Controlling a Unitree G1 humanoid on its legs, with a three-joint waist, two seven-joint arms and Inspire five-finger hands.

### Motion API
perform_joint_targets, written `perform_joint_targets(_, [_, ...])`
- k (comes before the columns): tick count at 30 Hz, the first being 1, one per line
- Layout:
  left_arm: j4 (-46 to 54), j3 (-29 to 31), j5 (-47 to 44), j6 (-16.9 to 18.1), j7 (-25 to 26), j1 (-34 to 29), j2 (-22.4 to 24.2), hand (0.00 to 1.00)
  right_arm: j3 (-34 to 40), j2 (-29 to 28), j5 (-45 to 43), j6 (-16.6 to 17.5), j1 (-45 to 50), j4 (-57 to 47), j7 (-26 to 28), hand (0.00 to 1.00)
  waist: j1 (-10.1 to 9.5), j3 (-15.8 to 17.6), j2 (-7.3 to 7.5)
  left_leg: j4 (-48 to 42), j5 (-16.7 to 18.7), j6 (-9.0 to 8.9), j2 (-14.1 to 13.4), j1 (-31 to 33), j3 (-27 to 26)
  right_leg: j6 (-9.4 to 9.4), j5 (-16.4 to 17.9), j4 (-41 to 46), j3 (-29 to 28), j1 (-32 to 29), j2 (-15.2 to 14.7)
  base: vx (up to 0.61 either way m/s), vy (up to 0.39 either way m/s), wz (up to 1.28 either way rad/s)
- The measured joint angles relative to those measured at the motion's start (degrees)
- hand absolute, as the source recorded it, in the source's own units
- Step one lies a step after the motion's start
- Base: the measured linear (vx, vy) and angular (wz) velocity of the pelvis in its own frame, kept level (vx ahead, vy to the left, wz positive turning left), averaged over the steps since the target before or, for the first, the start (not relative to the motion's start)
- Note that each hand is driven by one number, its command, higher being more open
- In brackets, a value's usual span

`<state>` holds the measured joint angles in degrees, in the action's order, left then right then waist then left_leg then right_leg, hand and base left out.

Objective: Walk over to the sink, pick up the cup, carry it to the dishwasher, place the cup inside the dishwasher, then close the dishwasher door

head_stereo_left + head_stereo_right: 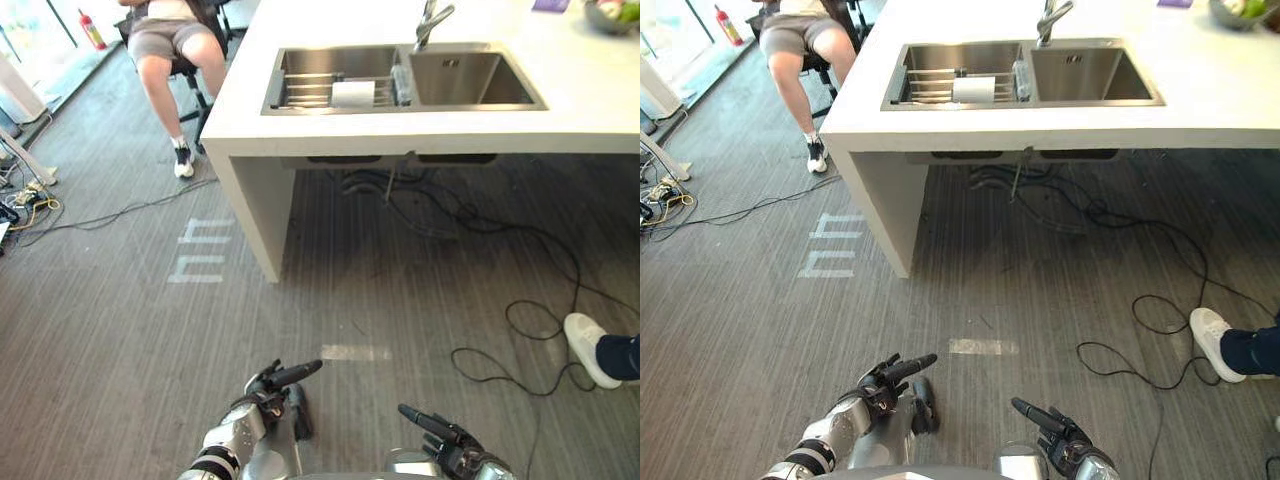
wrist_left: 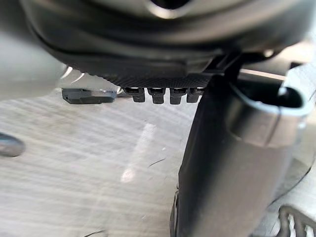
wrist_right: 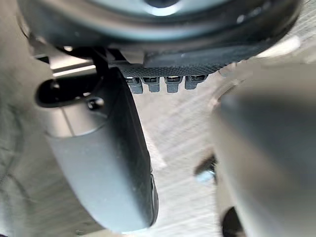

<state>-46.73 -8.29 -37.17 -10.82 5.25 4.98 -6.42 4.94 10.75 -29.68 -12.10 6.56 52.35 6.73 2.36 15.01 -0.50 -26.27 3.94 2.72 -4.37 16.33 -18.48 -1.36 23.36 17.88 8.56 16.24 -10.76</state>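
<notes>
White and apparently on its side, the cup (image 1: 352, 93) lies on the rack (image 1: 305, 90) in the left basin of the sink (image 1: 470, 85), well apart from the left hand (image 1: 272, 381) and right hand (image 1: 448, 432), both loose-fingered and empty, low because the walk over probably comes first.

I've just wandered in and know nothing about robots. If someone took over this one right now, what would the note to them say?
Left hand: open, empty. Right hand: open, empty. Both are held low over the floor.
The white cup lies on the rack in the left basin of the sink, some way ahead.
Done: nothing.
Left: walk up, grasp the cup, carry it to the dishwasher, load it, close the door.
</notes>
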Motion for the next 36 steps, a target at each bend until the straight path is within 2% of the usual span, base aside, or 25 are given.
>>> perform_joint_targets(1, [0.0,0.0,0.3,-0.2,0.4,-0.3,-0.1,1.00,0.5,0.0,0.1,2.1,-1.2,0.3,-0.2,1.00,0.24,-0.4,0.91,1.8,0.6,1.09,2.5,-2.0,-0.6,-7.39,-3.7,16.2,-0.1,-7.4,-4.0,0.39,0.128,0.10])
perform_joint_targets(2, [0.0,0.0,0.3,-0.1,0.5,-0.5,-0.1,1.00,0.5,0.0,0.1,2.4,-1.4,0.3,-0.2,1.00,0.25,-0.5,1.13,2.3,0.8,1.20,2.9,-2.6,-0.6,-8.96,-5.0,19.6,-0.3,-8.8,-4.6,0.56,0.183,0.22])
perform_joint_targets(3, [0.1,-0.1,1.2,-0.1,0.9,-1.3,-0.6,1.00,0.5,-0.3,0.1,2.9,-1.7,0.3,-0.5,1.00,0.30,-1.1,2.20,4.2,1.6,1.42,4.3,-5.0,-0.1,-11.59,-12.1,30.4,-2.3,-13.8,-6.3,0.26,0.066,0.21])
perform_joint_targets(4, [0.1,-0.5,1.5,-0.1,1.1,-1.6,-0.8,1.00,0.5,-0.5,0.1,3.3,-1.9,0.4,-0.6,1.00,0.38,-1.2,2.45,4.9,1.7,1.39,4.5,-6.2,0.4,-11.91,-12.3,34.8,-2.8,-15.7,-6.7,0.42,0.075,0.31])
perform_joint_targets(5, [0.3,-1.2,1.7,0.0,1.6,-2.2,-0.9,1.00,0.5,-0.7,0.1,4.3,-2.5,0.3,-1.1,1.00,0.21,-1.2,2.49,6.8,1.8,1.16,4.5,-9.3,1.1,-9.77,-10.1,39.7,-1.8,-18.7,-7.5,0.46,0.011,0.26])
perform_joint_targets(6, [1.5,-1.6,2.1,0.0,2.4,-3.2,-1.4,1.00,0.5,-0.8,-0.1,5.0,-3.3,0.3,-1.8,1.00,0.20,-1.2,2.42,9.5,1.5,0.68,4.5,-12.7,1.9,-7.82,-7.9,39.3,0.9,-20.8,-8.2,0.44,-0.018,0.22])
perform_joint_targets(7, [2.1,-2.0,2.3,0.1,2.6,-3.4,-1.7,1.00,0.5,-0.8,-0.4,5.3,-3.5,0.1,-1.9,1.00,0.18,-1.2,2.36,11.0,1.3,0.32,4.4,-14.3,2.5,-7.07,-7.0,37.9,2.4,-21.7,-8.3,0.33,-0.054,0.31])
perform_joint_targets(8, [2.8,-2.4,2.3,0.3,3.4,-3.1,-1.8,1.00,0.5,-0.8,-0.5,6.1,-3.4,-0.3,-2.0,1.00,0.39,-0.8,1.52,13.3,1.1,-0.52,3.3,-17.0,4.3,-5.76,-6.0,31.5,5.3,-22.4,-7.4,0.21,-0.116,0.49])
perform_joint_targets(9, [3.8,-2.5,2.4,0.8,3.7,-2.8,-1.6,1.00,0.5,-1.0,-0.5,6.8,-3.0,-1.1,-2.3,1.00,0.47,-0.4,0.64,14.6,1.1,-1.80,1.9,-18.5,6.1,-5.63,-6.0,22.5,7.1,-23.3,-6.1,0.20,-0.138,0.58])
perform_joint_targets(10, [4.1,-2.7,2.5,1.2,3.7,-2.6,-1.7,1.00,0.5,-1.1,-0.5,7.1,-2.8,-1.3,-2.3,1.00,0.47,-0.4,0.52,14.9,1.1,-2.50,1.3,-18.8,7.0,-5.89,-6.5,17.7,7.6,-23.6,-5.9,0.22,-0.209,0.70])
perform_joint_targets(11, [4.0,-3.4,3.6,1.5,3.6,-1.8,-2.2,1.00,0.8,-1.5,-0.7,7.4,-2.2,-1.5,-2.1,1.00,0.44,-0.5,0.88,15.1,1.3,-3.81,1.1,-19.2,8.7,-6.23,-10.1,7.5,7.3,-24.0,-6.1,0.13,-0.137,0.46])
perform_joint_targets(12, [1.2,-2.8,9.0,1.1,1.8,-4.0,-3.2,1.00,0.7,-3.2,-5.0,5.3,3.1,-0.8,1.1,1.00,0.03,-2.4,4.16,13.8,4.0,-8.96,-2.3,-20.9,11.6,-4.93,-23.3,-2.3,7.9,-20.5,-2.6,0.09,-0.099,0.33])
perform_joint_targets(20, [1.0,-2.8,8.7,0.4,1.0,-3.8,-3.2,1.00,1.2,-3.2,-5.4,5.3,3.1,-0.6,1.0,1.00,0.34,-2.6,3.85,16.0,3.6,-8.87,-2.0,-21.5,11.1,-5.22,-23.2,-2.9,7.6,-20.8,-2.6,0.00,-0.001,-0.02])
perform_joint_targets(26, [0.3,-3.4,4.5,-2.3,-0.9,-2.5,-1.6,1.00,6.7,-5.0,-8.0,5.2,4.1,1.3,0.0,1.00,2.10,-3.4,2.91,22.8,0.7,-8.42,-0.3,-25.0,10.6,-5.53,-22.1,-1.1,7.5,-21.3,-4.2,0.05,0.009,0.02])
perform_joint_targets(29, [8.7,-3.4,2.1,-2.9,-0.2,-2.3,-1.6,1.00,10.0,-6.4,-9.0,4.6,5.6,1.8,-0.9,1.00,2.29,-3.6,2.81,24.7,0.0,-8.06,0.9,-26.3,11.4,-5.82,-20.5,1.1,7.9,-21.2,-5.7,0.07,0.027,0.18])
perform_joint_targets(30, [15.4,-3.3,1.1,-2.8,1.1,-1.7,-1.9,1.00,11.7,-6.8,-9.4,4.2,5.8,2.5,-1.2,1.00,2.45,-3.7,2.67,25.2,-0.3,-7.79,1.4,-26.4,12.2,-5.95,-20.2,1.3,8.7,-20.9,-6.4,0.06,0.026,0.26])
perform_joint_targets(32, [21.9,-3.2,1.0,-2.5,2.7,-0.2,-2.3,1.00,13.5,-6.9,-9.5,4.1,5.9,3.3,-1.5,1.00,2.46,-4.1,2.44,25.6,-0.6,-7.44,2.0,-26.5,13.2,-5.97,-20.2,1.1,9.7,-20.1,-7.2,0.05,0.032,0.33])
perform_joint_targets(36, [35.6,-1.5,1.0,-1.4,5.1,0.4,-3.6,1.00,17.6,-7.7,-9.6,4.3,6.4,5.7,-1.5,1.00,1.63,-5.7,2.35,26.2,-0.7,-7.25,2.7,-27.0,14.8,-6.00,-20.2,0.2,11.9,-17.9,-8.2,0.04,0.031,0.28])
